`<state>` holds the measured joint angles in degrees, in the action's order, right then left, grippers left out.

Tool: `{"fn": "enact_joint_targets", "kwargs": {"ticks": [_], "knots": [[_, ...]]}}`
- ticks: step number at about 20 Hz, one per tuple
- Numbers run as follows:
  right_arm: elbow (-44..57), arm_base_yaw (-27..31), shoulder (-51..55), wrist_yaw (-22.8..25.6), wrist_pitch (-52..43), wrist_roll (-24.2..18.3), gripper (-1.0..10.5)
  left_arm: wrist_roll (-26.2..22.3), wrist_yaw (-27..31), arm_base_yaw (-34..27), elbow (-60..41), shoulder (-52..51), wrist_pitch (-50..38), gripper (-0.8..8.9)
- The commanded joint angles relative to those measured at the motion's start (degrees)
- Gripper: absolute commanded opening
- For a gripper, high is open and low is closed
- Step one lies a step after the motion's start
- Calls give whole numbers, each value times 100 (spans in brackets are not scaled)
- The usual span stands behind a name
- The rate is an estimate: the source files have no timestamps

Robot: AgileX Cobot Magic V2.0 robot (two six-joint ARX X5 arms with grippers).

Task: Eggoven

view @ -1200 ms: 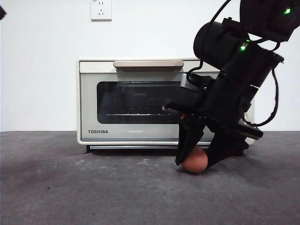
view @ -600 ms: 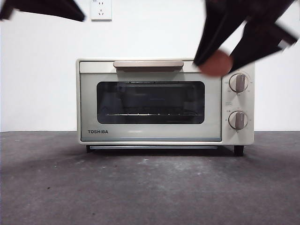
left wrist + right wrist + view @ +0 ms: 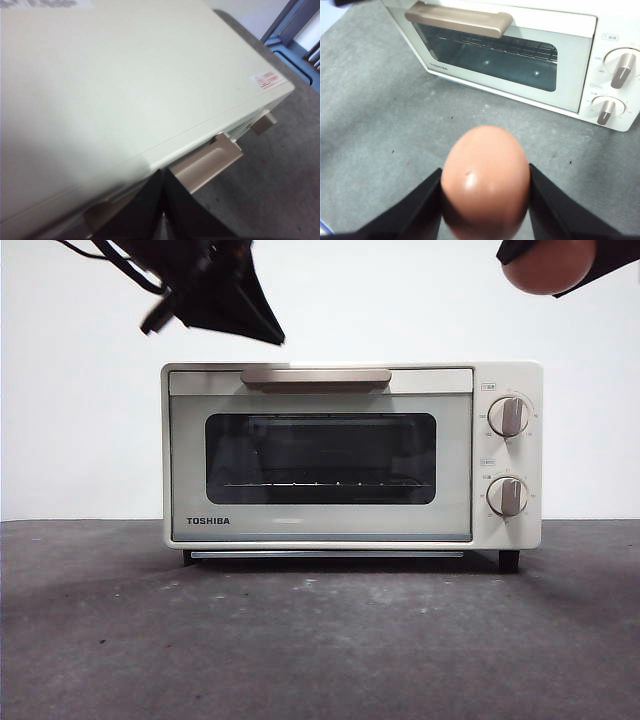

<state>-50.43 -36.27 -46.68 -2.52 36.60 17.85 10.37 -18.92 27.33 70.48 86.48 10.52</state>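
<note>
The cream TOSHIBA toaster oven stands on the table with its door closed and its beige handle at the top of the door. My right gripper is at the top right, high above the oven's knobs, shut on the reddish-brown egg. The right wrist view shows the egg between the jaws of the right gripper, above the table in front of the oven. My left gripper hangs above the oven's top left. In the left wrist view the left gripper is shut and empty, just above the handle.
The oven has two knobs on its right side. The dark grey table spreads in front of it. A white wall stands behind it.
My right gripper has lifted the egg from the table in front of the oven up to the top right. My left arm has come in from the top left towards the oven's handle.
</note>
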Motion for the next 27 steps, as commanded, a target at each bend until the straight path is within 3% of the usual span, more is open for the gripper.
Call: {"fn": "enact_joint_targets", "kwargs": {"ticks": [1,8,18,27], "knots": [[-61,-35,2,120,-37,-74,2,-146,133,96,131,273,-28,7],[-61,-35,4,107,-35,-76,2,-326,293,256,131,579,120,7],[-61,-31,2,155,-157,-181,2,-393,212,1268,131,525,1666,7],[-61,334,-522,-20,-625,-181,2,-111,175,1410,129,-597,2037,7]]}}
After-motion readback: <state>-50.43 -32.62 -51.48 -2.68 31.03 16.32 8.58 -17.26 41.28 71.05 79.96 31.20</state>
